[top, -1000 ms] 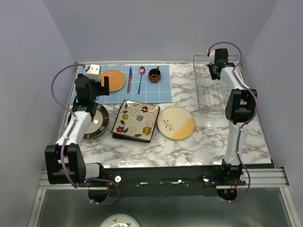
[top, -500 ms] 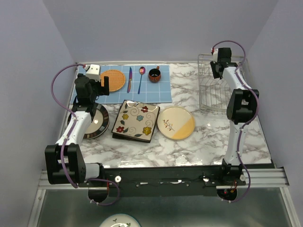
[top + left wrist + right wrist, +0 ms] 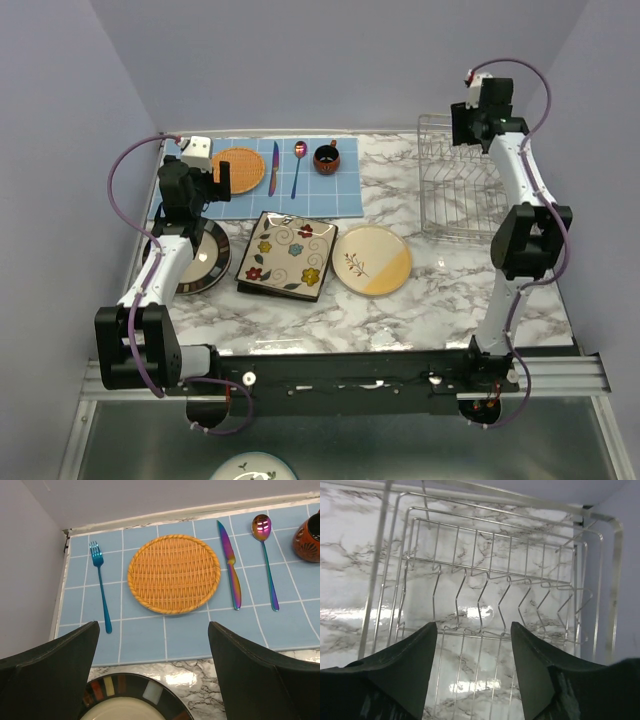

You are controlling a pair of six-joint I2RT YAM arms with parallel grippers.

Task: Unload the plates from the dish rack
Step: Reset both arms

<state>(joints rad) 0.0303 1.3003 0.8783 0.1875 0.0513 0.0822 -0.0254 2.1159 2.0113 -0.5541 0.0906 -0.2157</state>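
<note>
My right gripper (image 3: 472,630) hangs part-open and empty over the bare rack (image 3: 378,555). My left gripper (image 3: 153,627) is wide open, also empty. The plates (image 3: 371,260) are likely stiff, slick and breakable; grip by the rim.

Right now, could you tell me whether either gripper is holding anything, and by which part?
Nothing is held. The left gripper is open above the stripe-rimmed plate; the right gripper is open over the dish rack. Both are empty.

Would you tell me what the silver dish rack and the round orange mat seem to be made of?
The silver dish rack looks like chrome-plated or polished steel wire: thin, shiny rods with bright glints. The round orange mat looks like woven rattan or similar fibre, matte, with visible basket weave and a twisted rim.
</note>
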